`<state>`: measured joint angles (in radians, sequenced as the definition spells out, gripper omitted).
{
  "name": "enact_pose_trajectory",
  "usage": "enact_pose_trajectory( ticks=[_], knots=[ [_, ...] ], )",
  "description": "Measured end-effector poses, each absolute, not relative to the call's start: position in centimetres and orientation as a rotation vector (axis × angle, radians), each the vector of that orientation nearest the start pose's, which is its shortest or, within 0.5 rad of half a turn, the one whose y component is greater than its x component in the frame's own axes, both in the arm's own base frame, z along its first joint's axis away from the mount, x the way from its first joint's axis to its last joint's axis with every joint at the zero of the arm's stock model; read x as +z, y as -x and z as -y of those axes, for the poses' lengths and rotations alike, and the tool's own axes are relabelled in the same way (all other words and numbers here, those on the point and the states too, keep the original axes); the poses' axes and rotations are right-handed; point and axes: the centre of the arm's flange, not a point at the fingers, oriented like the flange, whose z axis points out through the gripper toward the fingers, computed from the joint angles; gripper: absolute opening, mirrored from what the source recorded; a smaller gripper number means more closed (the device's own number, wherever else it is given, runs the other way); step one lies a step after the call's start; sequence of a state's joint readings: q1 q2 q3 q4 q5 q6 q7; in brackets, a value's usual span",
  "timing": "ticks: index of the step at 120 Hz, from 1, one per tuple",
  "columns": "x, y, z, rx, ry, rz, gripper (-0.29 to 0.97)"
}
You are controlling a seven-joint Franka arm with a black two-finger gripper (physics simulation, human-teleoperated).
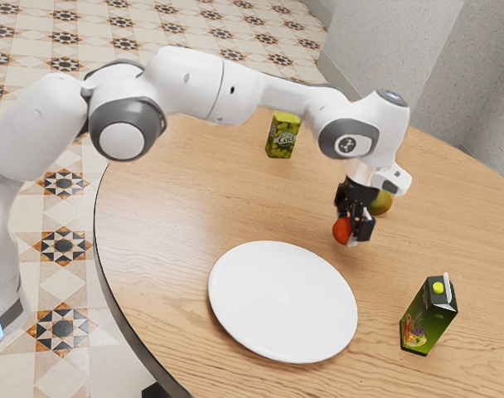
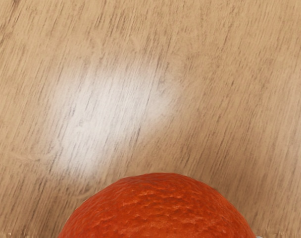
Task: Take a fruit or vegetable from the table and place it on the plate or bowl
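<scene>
Item 1. Hand (image 1: 351, 228): black, two fingers, pointing down from the white arm. It pinches item 2 from two sides.

Item 2. Orange (image 1: 342, 231): red-orange with pebbled skin, held in the hand over bare wood, just off the plate's rim on the exterior view's right. It is not on the plate. In the wrist view the orange (image 2: 160, 208) sits close under the hand, with the grained surface (image 2: 140, 74) and a pale sheen behind it.

Item 3. Plate (image 1: 283, 300): white, round, flat, nothing on it.

Item 4. Green-yellow fruit (image 1: 382, 202): rests on the surface just behind the hand, partly hidden by it.

Item 5. Green box (image 1: 283, 135): upright at the far side, yellow top, round emblem on its face; the lettering is too small to read.

Item 6. Carton (image 1: 428, 315): dark green, yellow cap, fruit picture low on one side, standing at the exterior view's right, apart from the plate; its print is unreadable.

Item 7. Surface (image 1: 177, 215): round, light wood.
</scene>
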<state>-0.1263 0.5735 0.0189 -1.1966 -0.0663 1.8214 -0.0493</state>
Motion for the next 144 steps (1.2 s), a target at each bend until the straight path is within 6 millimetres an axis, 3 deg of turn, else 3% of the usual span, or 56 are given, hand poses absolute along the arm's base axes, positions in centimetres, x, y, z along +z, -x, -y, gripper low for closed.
enact_pose_trajectory(
  ticks=[8,21,27,45,63,89,113,144],
  knots=[
    [47.1,-71.6,10.0,-0.072,3.208,-0.109,0.32],
    [49.2,-69.8,14.9,-0.053,3.205,-0.229,0.33],
    [49.5,-68.8,16.0,-0.011,3.199,-0.259,0.32],
    [49.8,-66.6,17.0,0.133,3.18,-0.293,0.33],
    [47.7,-63.3,17.5,0.287,3.146,-0.313,0.31],
    [49.1,-61.6,19.6,0.173,3.163,-0.354,0.31],
    [48.2,-59.4,22.0,0.136,3.167,-0.389,0.31],
    [45.2,-57.4,22.9,0.165,3.17,-0.353,0.33]
  ],
)
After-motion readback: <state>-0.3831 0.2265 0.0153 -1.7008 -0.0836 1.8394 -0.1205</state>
